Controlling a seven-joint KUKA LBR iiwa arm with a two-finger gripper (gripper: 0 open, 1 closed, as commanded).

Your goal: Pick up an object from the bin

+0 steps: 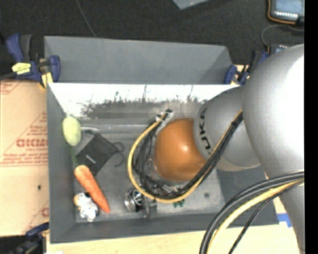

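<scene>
My gripper [148, 206] is low at the bin's front middle, mostly hidden beneath the arm's orange cover and cable loops. Right beside it on the left lies a small shiny black and silver round thing [133, 199], touching or nearly touching it. Further left, an orange carrot [91, 188] lies slanted on the floor. A small white toy figure with dark spots [86, 206] sits in the front left corner next to the carrot's tip. I see nothing held in the gripper.
A flat black square pad [96, 153] lies left of centre, with a pale green oval thing [71, 130] against the left wall. A small green bit [177, 203] peeks out under the cables at the front. The arm covers the bin's right half.
</scene>
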